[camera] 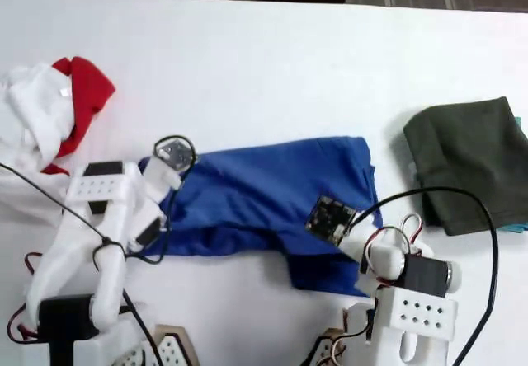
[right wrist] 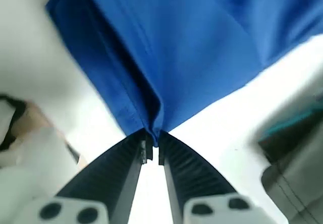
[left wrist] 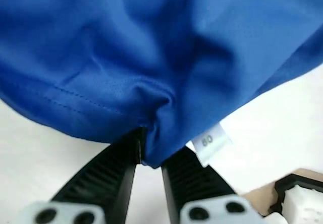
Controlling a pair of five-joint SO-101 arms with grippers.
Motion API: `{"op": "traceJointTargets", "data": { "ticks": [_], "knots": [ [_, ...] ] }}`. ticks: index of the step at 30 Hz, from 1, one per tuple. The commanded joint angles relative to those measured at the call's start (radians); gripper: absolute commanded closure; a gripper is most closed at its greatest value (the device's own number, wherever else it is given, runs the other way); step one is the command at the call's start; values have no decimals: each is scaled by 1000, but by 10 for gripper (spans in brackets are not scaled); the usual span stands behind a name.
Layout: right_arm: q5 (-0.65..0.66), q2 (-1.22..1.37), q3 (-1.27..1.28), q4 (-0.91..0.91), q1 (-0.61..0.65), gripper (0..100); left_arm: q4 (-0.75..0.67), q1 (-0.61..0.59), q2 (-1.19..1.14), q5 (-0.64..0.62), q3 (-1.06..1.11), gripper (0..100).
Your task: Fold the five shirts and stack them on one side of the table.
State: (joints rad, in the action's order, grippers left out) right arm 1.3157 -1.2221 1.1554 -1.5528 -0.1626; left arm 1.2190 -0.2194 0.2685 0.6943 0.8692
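Observation:
A blue shirt (camera: 264, 197) lies spread across the middle of the white table (camera: 247, 61), rumpled and partly folded. My left gripper (camera: 172, 186) is at the shirt's left end, shut on a bunched fold of the blue shirt (left wrist: 151, 57) beside a small white label (left wrist: 212, 142); the fingertips meet at the cloth (left wrist: 151, 151). My right gripper (camera: 342, 242) is at the shirt's near right corner, shut on a hem of the blue shirt (right wrist: 192, 47), with the fingers pinched together (right wrist: 151, 143).
A folded dark green shirt (camera: 470, 164) lies at the right edge on top of a teal one (camera: 516, 227). A red shirt (camera: 87, 94) and a white shirt (camera: 33, 110) are heaped at the left. Cables trail near both arm bases.

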Motion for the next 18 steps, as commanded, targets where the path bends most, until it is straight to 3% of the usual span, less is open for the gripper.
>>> {"op": "traceJointTargets", "data": {
  "ticks": [1, 10, 16, 18],
  "knots": [
    [55, -19, 3, -8, -28, 978, -9, 9, 48, 2, -7, 973],
    [54, -24, 8, -4, -28, 961, 44, 9, 49, 31, 1, 973],
    [29, -30, -2, 2, -27, 752, 81, 3, 51, 77, 2, 973],
    [28, -30, -17, 4, -27, 743, 107, 5, 55, 78, 2, 973]
  ]
}}
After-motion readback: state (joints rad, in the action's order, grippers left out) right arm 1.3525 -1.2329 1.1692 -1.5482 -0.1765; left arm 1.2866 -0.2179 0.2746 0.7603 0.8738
